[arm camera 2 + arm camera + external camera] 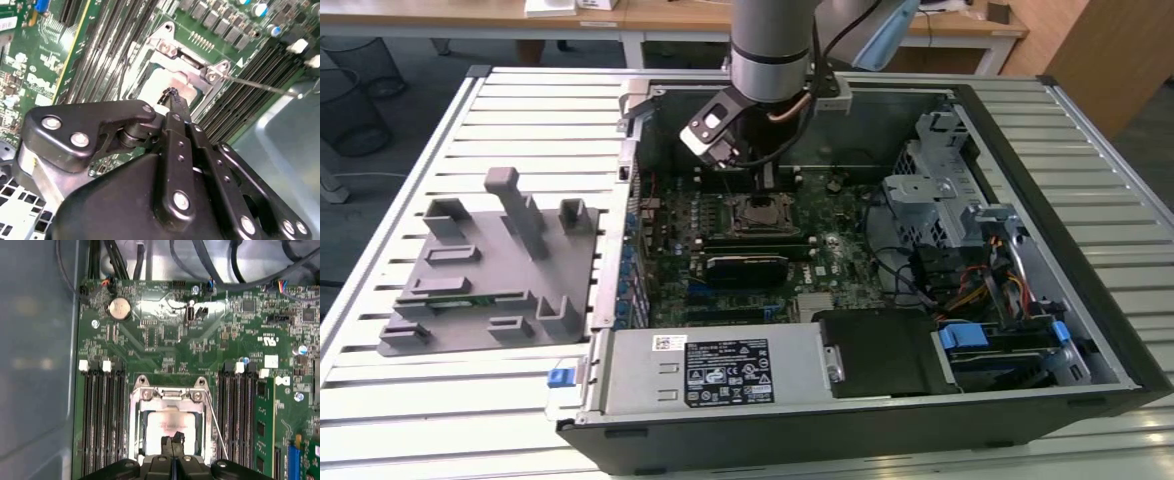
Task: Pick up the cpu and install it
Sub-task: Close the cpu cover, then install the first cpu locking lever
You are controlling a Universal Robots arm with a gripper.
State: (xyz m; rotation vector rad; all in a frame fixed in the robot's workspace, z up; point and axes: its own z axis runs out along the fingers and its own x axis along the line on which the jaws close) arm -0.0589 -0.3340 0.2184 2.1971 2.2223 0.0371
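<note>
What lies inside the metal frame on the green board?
The cpu, silver top up. The shut claw covers one edge, so that edge and anything beneath the cpu are hidden.

One cpu (163, 421), one coin battery (120, 308), seemingly one memory stick (262, 432).

Silver-grey tubular robot arm (771, 50) standing vertical, black metal two-finger gripper (172, 439) pointing down, narrow fingertips (166, 442) pressed together

cpu (162, 422) flat in socket (150, 394) (silver top up)
</note>
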